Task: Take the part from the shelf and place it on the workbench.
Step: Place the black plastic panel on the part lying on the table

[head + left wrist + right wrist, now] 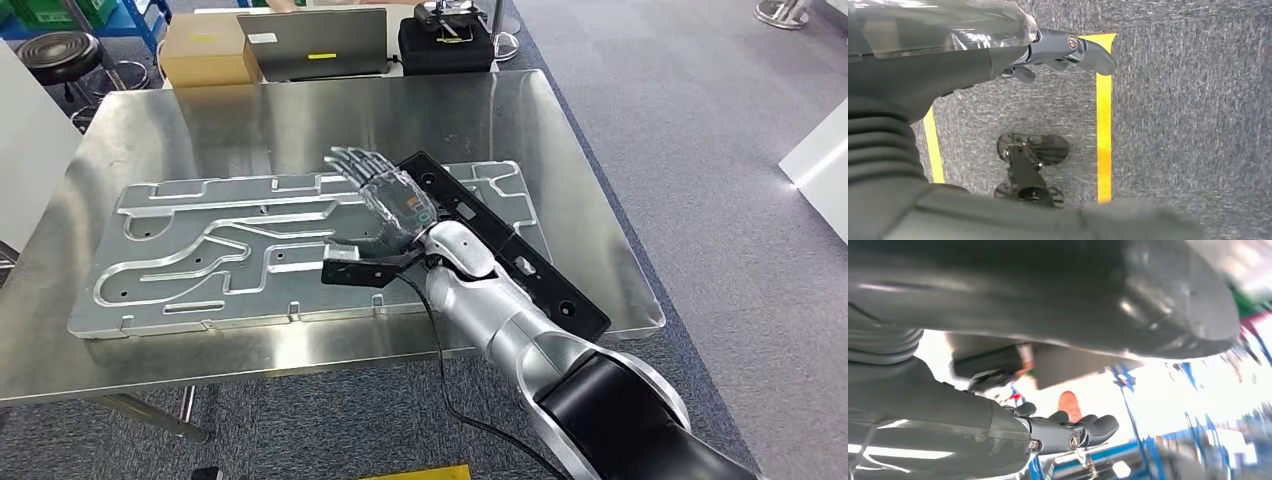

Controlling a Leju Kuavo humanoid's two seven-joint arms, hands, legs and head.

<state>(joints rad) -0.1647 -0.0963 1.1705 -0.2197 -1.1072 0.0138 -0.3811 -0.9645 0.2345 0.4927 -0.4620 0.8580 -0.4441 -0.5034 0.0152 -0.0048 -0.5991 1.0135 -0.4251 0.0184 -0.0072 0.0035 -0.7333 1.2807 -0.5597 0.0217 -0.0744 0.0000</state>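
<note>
Desk (250, 115): a big shiny metal desk. It carries the grey plate and the black part.

Grey plate (200, 250): a wide, flat metal plate with winding grooves cut in it. It lies flat on the desk and covers much of the top.

Black part (520, 255): a long, thin, dark bar with small holes. It is already on the desk. It lies partly on the right end of the grey plate. Its long side runs at a slant, from the far middle of the desk toward the near right edge.

Right hand (385, 195): it is spread flat with the fingers apart and holds nothing. It hangs over the far end of the black part, just to the left of it. The right arm lies almost along the bar, so the bar runs back beside the arm toward the robot. It looks as if the part has been let go, and the next move is likely to lift the hand up and away without bumping the bar.

Left hand (1058, 52): it hangs low by the robot's side, over grey carpet with yellow lines. It holds nothing. Whether its fingers are spread or curled is hard to tell. It is far from the part, so the right hand is the nearer one.
</note>
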